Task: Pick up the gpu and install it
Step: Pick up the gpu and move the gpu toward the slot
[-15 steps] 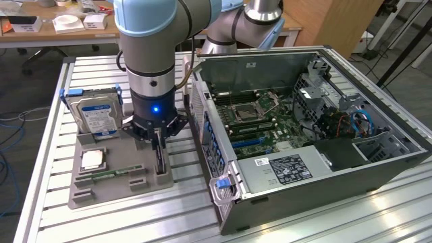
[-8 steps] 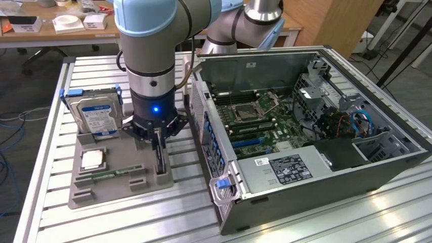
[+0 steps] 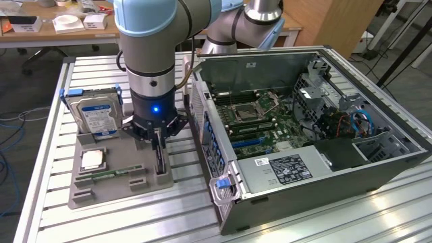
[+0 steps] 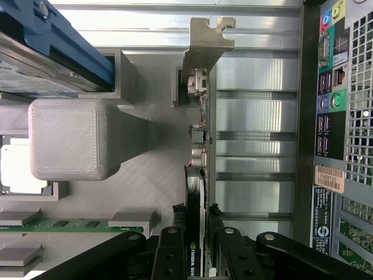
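The gpu (image 3: 160,161) stands on edge in a slot of the grey holder tray (image 3: 128,152), a thin dark card. In the wrist view the gpu (image 4: 197,146) runs away from the camera, its silvery bracket (image 4: 203,55) at the far end. My gripper (image 3: 157,143) reaches straight down onto its upper edge. The black fingers (image 4: 170,248) press against both faces of the card, so my gripper (image 4: 197,236) is shut on it. The card still sits in the tray slot.
The open computer case (image 3: 378,167) lies close beside the tray at the exterior view's right, motherboard (image 3: 263,121) exposed; its rear port panel (image 4: 329,116) is near. The tray also holds a hard drive (image 3: 96,115), a processor (image 3: 92,159) and a memory stick (image 3: 108,174).
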`<state>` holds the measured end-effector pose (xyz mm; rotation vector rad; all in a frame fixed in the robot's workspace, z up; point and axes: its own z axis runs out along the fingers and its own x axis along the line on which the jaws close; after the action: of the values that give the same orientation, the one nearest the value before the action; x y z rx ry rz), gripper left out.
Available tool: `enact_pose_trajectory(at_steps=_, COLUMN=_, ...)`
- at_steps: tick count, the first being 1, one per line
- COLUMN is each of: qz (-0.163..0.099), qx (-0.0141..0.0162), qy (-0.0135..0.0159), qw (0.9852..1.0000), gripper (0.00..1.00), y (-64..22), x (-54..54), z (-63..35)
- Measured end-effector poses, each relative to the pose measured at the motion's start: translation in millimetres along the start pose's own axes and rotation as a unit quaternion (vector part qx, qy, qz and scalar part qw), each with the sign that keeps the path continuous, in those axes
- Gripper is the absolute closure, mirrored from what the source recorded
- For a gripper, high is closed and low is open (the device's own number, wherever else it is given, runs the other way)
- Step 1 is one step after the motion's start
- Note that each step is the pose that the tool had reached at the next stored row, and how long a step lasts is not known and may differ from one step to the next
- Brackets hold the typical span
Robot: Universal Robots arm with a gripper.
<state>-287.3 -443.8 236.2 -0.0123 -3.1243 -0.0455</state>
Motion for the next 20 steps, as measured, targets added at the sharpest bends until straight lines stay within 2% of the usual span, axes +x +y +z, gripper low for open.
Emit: enact_pose_trajectory(at_steps=20, qz=0.0, qx=0.0008, qy=0.0, qw=1.0, gripper=0.74, y=0.0, x=0.0, z=0.0)
